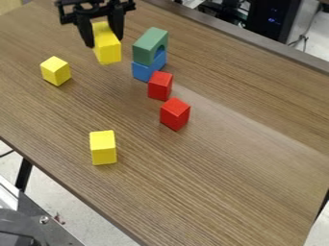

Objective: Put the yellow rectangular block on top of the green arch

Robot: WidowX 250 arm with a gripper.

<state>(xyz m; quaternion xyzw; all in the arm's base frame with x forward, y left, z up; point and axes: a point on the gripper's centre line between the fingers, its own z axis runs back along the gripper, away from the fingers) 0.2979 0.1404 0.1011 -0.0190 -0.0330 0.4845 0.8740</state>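
Claw [105, 41] clamped on the long yellow block [108, 51] hung at 11 o'clock of the view's centre. Nearest, a yellow cube [103, 150] stood at 8 o'clock; farther off, the green arch [147, 47] sat on a blue block [143, 71] near 12. Good placing called for lifting clear of the arch, easing toward 3 o'clock, then lowering level and centred before a gentle release, lest the stack tip.
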